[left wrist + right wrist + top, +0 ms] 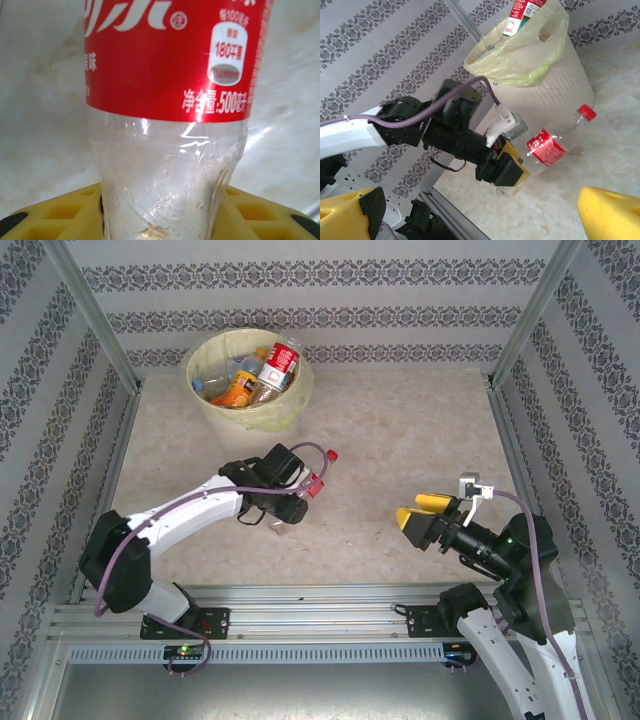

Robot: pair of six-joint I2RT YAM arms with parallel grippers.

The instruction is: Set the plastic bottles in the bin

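My left gripper point(284, 504) is shut on the lower body of a clear plastic bottle point(308, 486) with a red label and red cap. The bottle point(551, 145) is held off the table, cap tilted up toward the back right. In the left wrist view the bottle point(170, 100) stands between the yellow fingers point(60, 215). The cream-white bin point(250, 380) with its pale yellow bag stands at the back left and holds several bottles point(262, 372); it also appears in the right wrist view as the bin point(545, 75). My right gripper point(426, 514) hangs open and empty at the right front.
Patterned walls and metal frame posts enclose the marble-look table point(400, 430). An aluminium rail point(320, 610) runs along the near edge. Open tabletop lies between the two arms and to the right of the bin.
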